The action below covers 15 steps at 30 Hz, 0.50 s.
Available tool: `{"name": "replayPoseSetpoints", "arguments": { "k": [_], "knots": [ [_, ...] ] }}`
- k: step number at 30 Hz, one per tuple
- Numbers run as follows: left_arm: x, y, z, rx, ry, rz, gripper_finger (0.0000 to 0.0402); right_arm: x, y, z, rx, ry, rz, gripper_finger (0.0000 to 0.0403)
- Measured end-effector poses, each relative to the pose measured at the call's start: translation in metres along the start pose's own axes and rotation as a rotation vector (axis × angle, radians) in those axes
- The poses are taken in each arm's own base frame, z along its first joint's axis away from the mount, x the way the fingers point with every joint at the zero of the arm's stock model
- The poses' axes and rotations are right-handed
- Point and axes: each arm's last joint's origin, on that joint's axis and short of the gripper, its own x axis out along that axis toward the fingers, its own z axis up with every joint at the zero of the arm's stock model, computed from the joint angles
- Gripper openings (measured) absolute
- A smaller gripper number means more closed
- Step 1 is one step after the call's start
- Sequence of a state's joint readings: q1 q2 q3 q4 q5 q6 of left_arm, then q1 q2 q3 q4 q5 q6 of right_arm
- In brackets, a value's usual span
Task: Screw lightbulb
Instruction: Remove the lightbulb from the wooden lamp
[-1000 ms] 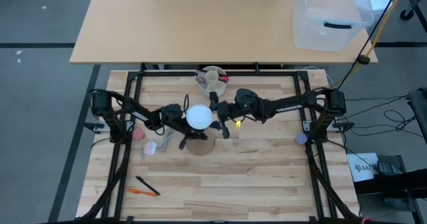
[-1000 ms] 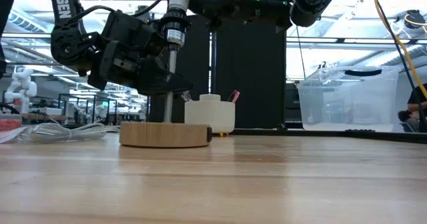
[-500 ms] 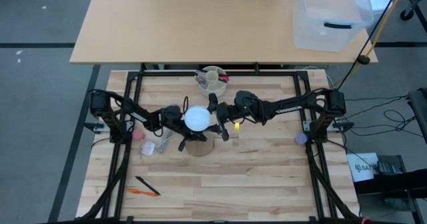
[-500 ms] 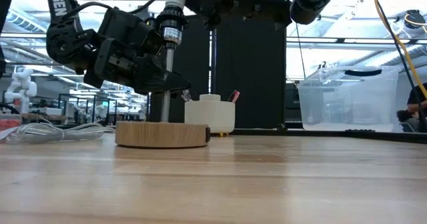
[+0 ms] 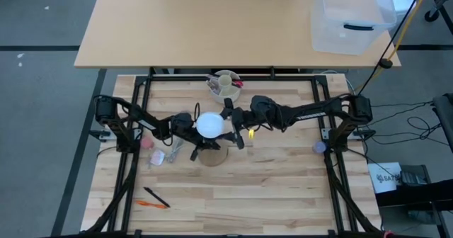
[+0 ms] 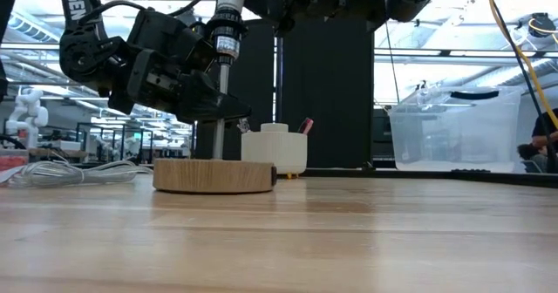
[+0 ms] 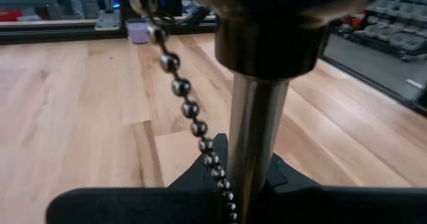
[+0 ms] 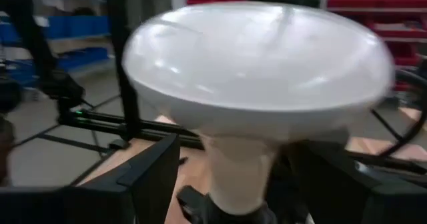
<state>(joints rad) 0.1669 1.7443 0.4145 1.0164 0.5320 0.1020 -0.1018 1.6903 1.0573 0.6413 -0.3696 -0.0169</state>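
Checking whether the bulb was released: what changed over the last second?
The right gripper opened its jaws; they now stand apart on either side of the lightbulb, letting it go. The left gripper stays shut on the lamp's metal stem. The bulb stays on top of the lamp; the wooden base barely shifted.

The right gripper point(image 5: 231, 127) has spread its fingers point(image 8: 152, 177) away from the lightbulb point(image 5: 209, 125), so they now stand clear on either side of its neck (a second ago they were closer in). The lightbulb has shifted slightly toward the left arm's side, and the wooden lamp base point(image 6: 214, 174) has slid slightly along the table.
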Motion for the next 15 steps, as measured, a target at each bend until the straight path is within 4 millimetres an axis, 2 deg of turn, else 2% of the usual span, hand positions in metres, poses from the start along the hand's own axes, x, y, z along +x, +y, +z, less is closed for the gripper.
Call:
{"name": "replayPoseSetpoints", "arguments": {
  "k": [9,15],
  "knots": [
    [0.0,0.006,0.001,-0.016,-0.001,0.2,0.0022,0.006,0.017,-0.003,-0.005,0.046,-0.187,0.0272],
    [0.001,0.012,0.006,-0.052,-0.022,0.334,0.0022,0.01,0.033,-0.001,-0.026,0.049,-0.496,0.0272]
  ]
}}
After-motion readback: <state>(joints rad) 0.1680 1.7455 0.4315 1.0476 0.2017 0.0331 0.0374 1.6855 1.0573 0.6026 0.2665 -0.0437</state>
